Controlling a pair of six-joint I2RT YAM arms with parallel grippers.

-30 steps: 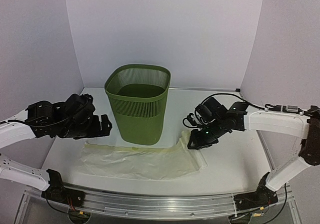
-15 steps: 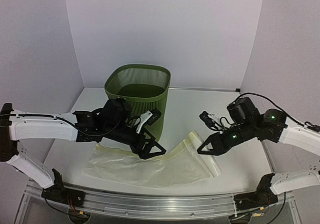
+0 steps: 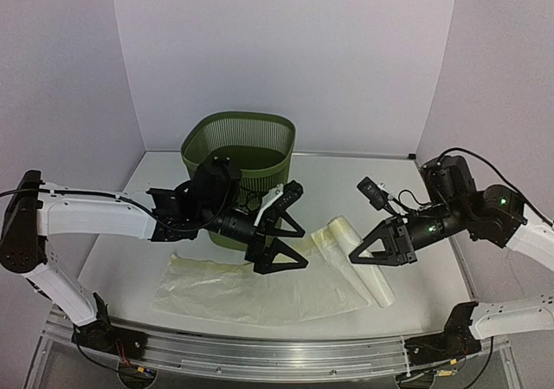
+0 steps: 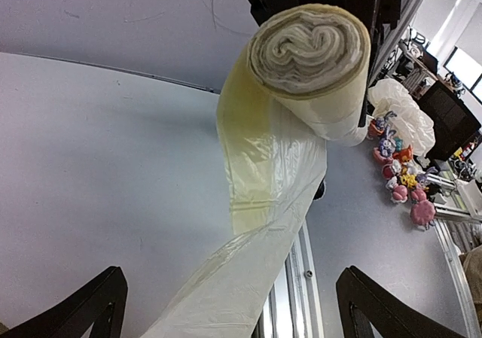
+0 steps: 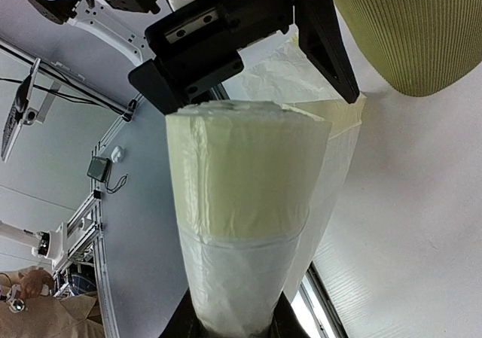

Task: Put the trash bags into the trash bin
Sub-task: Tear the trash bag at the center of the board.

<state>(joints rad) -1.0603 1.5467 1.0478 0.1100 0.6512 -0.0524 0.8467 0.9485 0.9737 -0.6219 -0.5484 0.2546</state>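
Note:
The trash bags are a pale yellowish roll (image 3: pixel 340 233) with its unrolled sheet (image 3: pixel 251 289) hanging down from it in front of the olive-green trash bin (image 3: pixel 286 138). My right gripper (image 3: pixel 363 255) is shut on the roll's near end (image 5: pixel 241 202), holding it well above the table. My left gripper (image 3: pixel 286 243) is open in front of the bin, its fingers (image 4: pixel 98 308) spread wide and facing the roll's spiral end (image 4: pixel 309 44). The sheet (image 4: pixel 248 278) trails from the roll down between them without touching either. In the right wrist view the left gripper (image 5: pixel 233 37) sits just beyond the roll.
The bin (image 5: pixel 422 29) stands upright at the back centre, with the left arm (image 3: pixel 104 216) stretched across its front. White walls enclose the table on three sides. A metal rail (image 3: pixel 277 359) runs along the near edge.
The left arm swung in from the far left to the front of the bin, facing the roll. The right gripper carried the roll upward, drawing the sheet out.

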